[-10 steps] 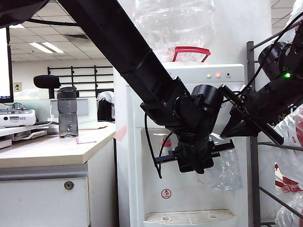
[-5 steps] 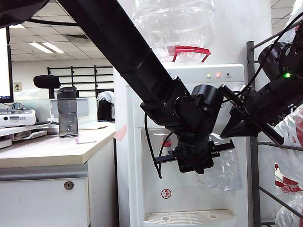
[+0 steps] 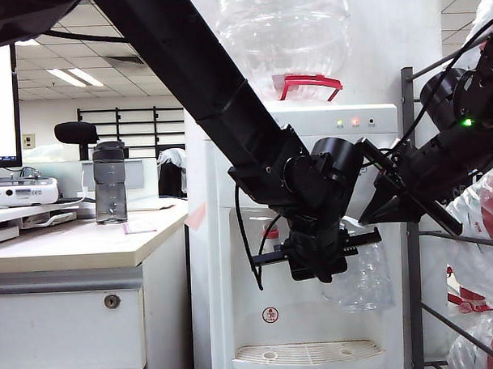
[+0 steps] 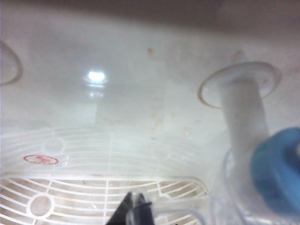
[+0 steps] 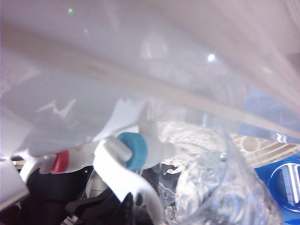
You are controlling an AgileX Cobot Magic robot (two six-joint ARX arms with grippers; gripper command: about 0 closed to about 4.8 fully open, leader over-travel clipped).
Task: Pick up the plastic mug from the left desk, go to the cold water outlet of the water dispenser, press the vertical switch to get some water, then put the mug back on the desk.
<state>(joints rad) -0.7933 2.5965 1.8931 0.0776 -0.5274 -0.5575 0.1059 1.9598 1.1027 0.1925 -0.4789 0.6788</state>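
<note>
Beige left desk [image 3: 78, 243], grey bottle [image 3: 109, 183], white water dispenser [image 3: 316, 328], office ceiling lights [image 3: 77, 77]

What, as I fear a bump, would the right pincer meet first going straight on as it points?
Probably the blue-collared tap on the water dispenser, above the mug that the left pincer holds under it. The right pincer angles towards it from the right; depth is unclear.

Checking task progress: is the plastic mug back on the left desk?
No: the plastic mug hangs under the left gripper at the water dispenser, away from the left desk.
</note>
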